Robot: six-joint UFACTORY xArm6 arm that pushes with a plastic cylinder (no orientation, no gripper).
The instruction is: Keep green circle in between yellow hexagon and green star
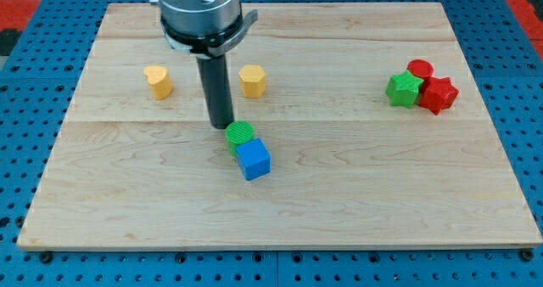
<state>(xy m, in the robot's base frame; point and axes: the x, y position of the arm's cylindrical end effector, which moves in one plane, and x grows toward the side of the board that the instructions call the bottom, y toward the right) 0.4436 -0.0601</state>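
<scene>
The lower end of the dark rod, my tip (221, 124), is set on the pale wooden board (356, 194), just beside the upper-left edge of the green circle block (240, 134); whether they touch cannot be told. A blue cube (253, 160) is pressed against the circle's lower right. The yellow hexagon block (253, 80) lies just above, nearby. A yellow heart-like block (158, 81) sits further left. The green star block (404, 89) is found well apart at the view's right, touching a red cylinder (420, 69) and a red star (438, 94).
</scene>
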